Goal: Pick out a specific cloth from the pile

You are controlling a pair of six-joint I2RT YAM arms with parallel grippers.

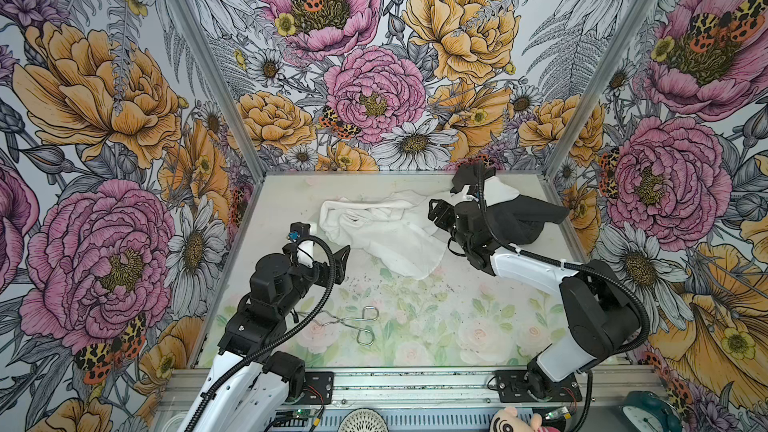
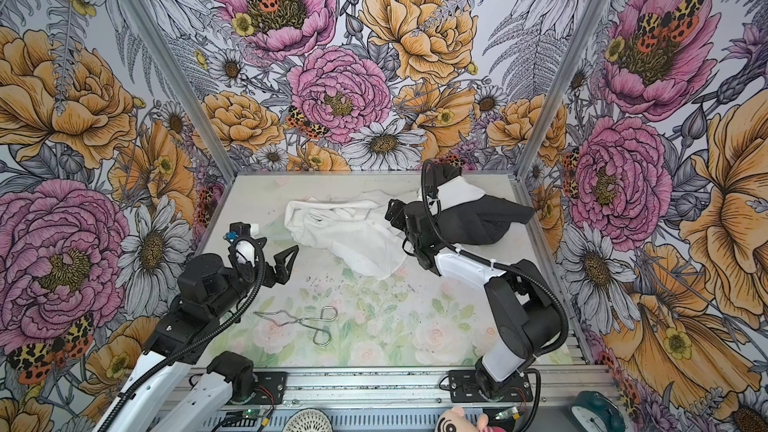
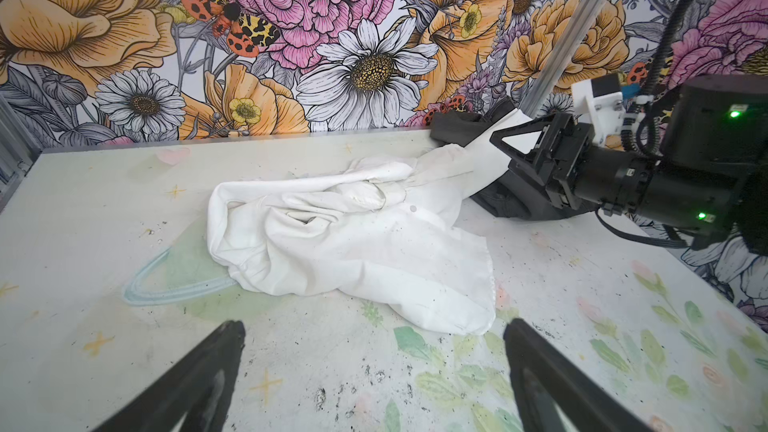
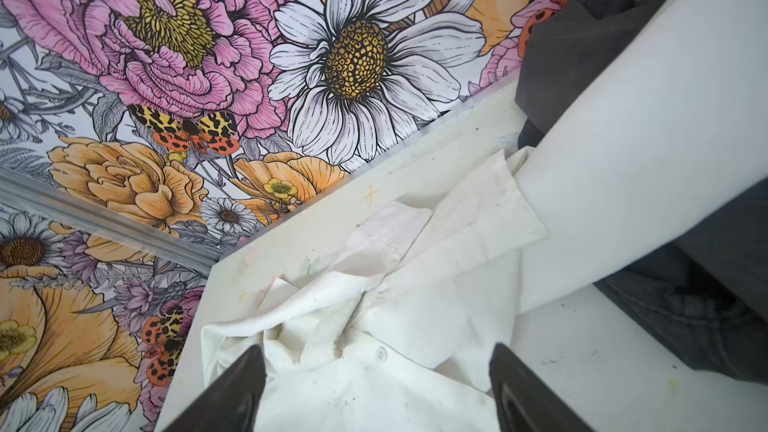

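The white cloth (image 1: 382, 234) (image 2: 349, 234) lies crumpled at the middle back of the table. One long strip of it runs over the charcoal-black garment (image 1: 528, 214) (image 2: 494, 218) in the back right corner; together they make the pile. My right gripper (image 1: 440, 216) (image 4: 376, 351) hovers open over the cloth's (image 4: 395, 326) right part, its fingers either side of a buttoned fold. My left gripper (image 1: 328, 245) (image 3: 374, 326) stands open just in front of the cloth (image 3: 353, 234), over bare table. In the left wrist view the right gripper (image 3: 503, 155) is beside the black garment (image 3: 453, 126).
Metal tongs (image 1: 353, 324) (image 2: 309, 322) lie on the table's front left, near the left arm. Floral walls close the table on the left, back and right. A metal rail (image 1: 415, 384) runs along the front, with a plush toy (image 1: 515, 419) and a clock (image 1: 648, 413) beyond it.
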